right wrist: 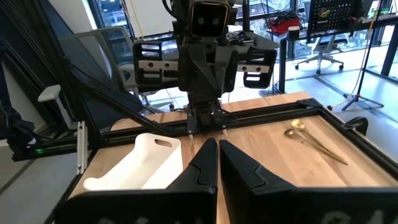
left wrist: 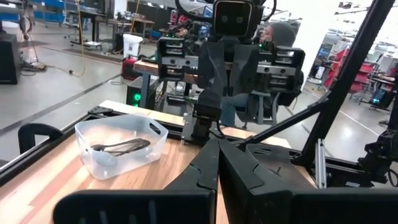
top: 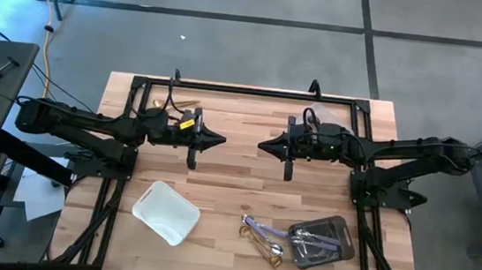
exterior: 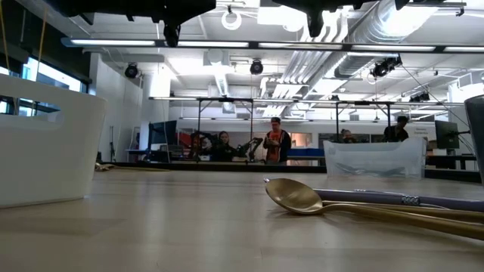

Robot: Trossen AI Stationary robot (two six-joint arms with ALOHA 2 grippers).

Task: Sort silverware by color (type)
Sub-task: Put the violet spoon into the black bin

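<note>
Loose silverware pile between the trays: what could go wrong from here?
1. The loose silverware lies overlapped, gold over silver, so a claw may lift two colours at once.
2. The pile sits close beside the dark tray; a reach could nudge that tray.
3. Two gold spoons lie apart near the frame's far rail and could be missed.

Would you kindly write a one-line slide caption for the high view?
Both pincers, left and right, shut mid-table; white tray empty, dark tray holding silverware, loose utensils between them.

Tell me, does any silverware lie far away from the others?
Yes. Two gold utensils lie together at the table's far edge behind the left arm, away from the loose pile beside the dark tray.
</note>
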